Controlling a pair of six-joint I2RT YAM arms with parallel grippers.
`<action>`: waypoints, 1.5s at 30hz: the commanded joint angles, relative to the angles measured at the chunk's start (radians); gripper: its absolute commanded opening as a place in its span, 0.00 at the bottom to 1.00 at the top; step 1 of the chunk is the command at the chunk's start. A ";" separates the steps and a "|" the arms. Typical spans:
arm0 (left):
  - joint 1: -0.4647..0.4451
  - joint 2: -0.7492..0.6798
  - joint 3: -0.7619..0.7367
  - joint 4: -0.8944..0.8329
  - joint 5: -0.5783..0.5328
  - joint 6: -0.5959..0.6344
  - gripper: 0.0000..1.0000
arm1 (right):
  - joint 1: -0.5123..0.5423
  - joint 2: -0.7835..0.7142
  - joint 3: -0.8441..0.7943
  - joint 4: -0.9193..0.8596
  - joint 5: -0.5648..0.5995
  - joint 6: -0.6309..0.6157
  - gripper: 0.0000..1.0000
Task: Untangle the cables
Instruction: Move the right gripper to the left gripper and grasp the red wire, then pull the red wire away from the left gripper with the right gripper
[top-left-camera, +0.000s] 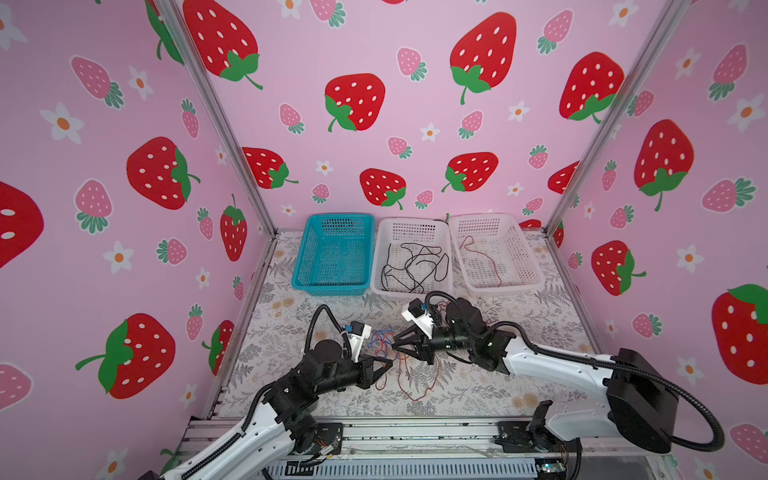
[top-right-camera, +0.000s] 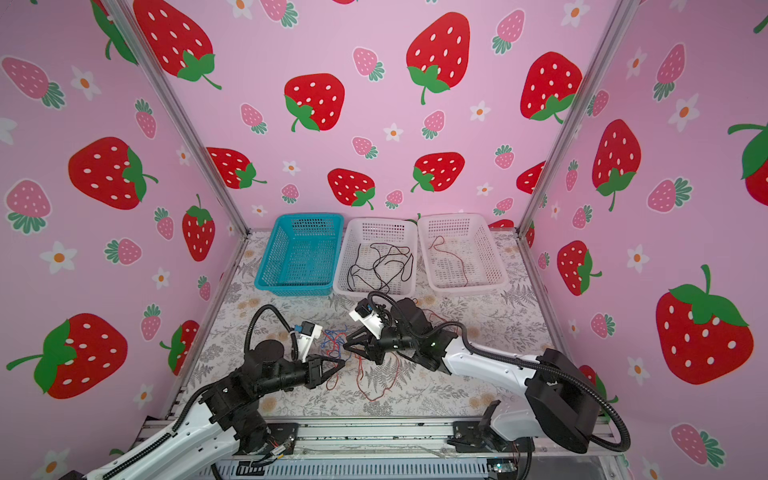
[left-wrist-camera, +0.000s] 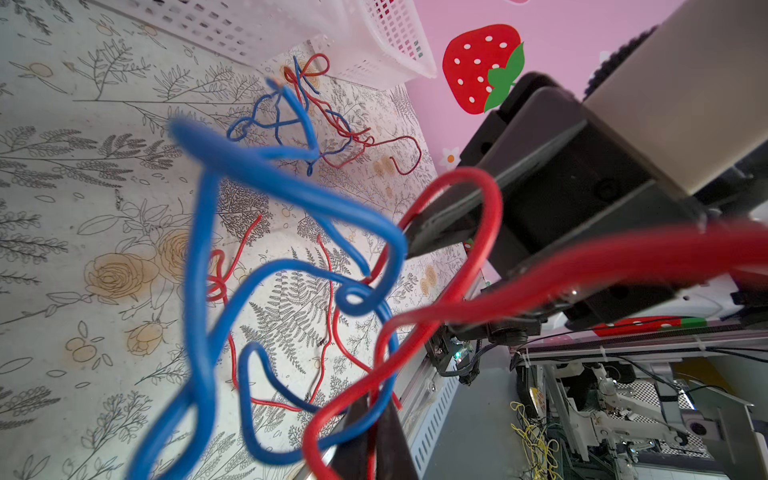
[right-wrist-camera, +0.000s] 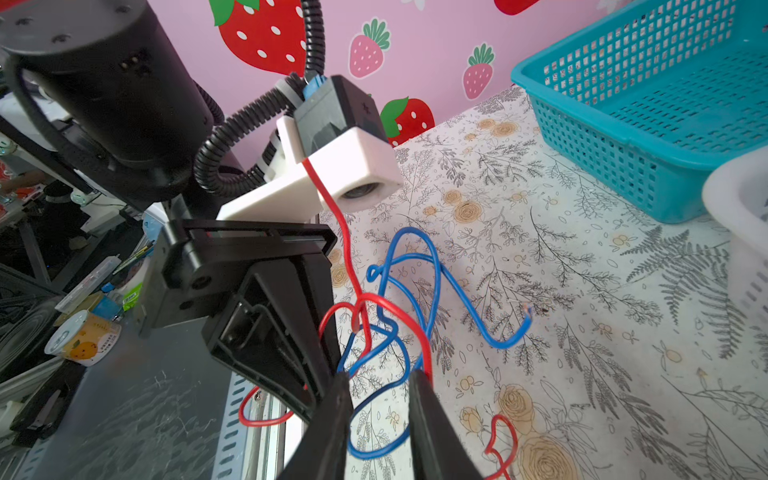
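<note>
**Half sorted: red-blue knot left**

Floral-print table cover (top-left-camera: 270, 332) has three baskets along its back edge. The teal plastic mesh basket (top-left-camera: 338, 216) shows no cable I can make out. The middle white plastic mesh basket (top-left-camera: 411, 220) holds loose thin black cables (top-left-camera: 415, 262). The right white mesh basket (top-left-camera: 486, 217) holds one thin red cable (top-left-camera: 494, 272).

Left gripper (top-left-camera: 388, 363) is pinched tight on the knot of thin red and blue cables (top-left-camera: 382, 336), mid-table and partly raised. Right gripper (right-wrist-camera: 380, 378) has its jaws narrowly apart, with strands in the gap, not clamped.

Probably still to do: pull the blues and the remaining reds apart.

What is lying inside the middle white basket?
Only black cables lie loose in the middle basket. Its near rim is partly hidden behind the right arm.
</note>
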 joint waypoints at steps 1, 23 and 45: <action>-0.012 0.005 0.041 0.045 0.043 0.009 0.00 | 0.007 0.016 0.034 0.043 0.011 0.000 0.24; -0.038 -0.018 0.069 -0.023 0.064 0.064 0.00 | 0.003 -0.061 0.029 -0.055 0.237 -0.100 0.29; -0.046 0.031 0.090 -0.010 0.101 0.090 0.01 | 0.001 -0.086 -0.026 0.074 0.057 -0.052 0.00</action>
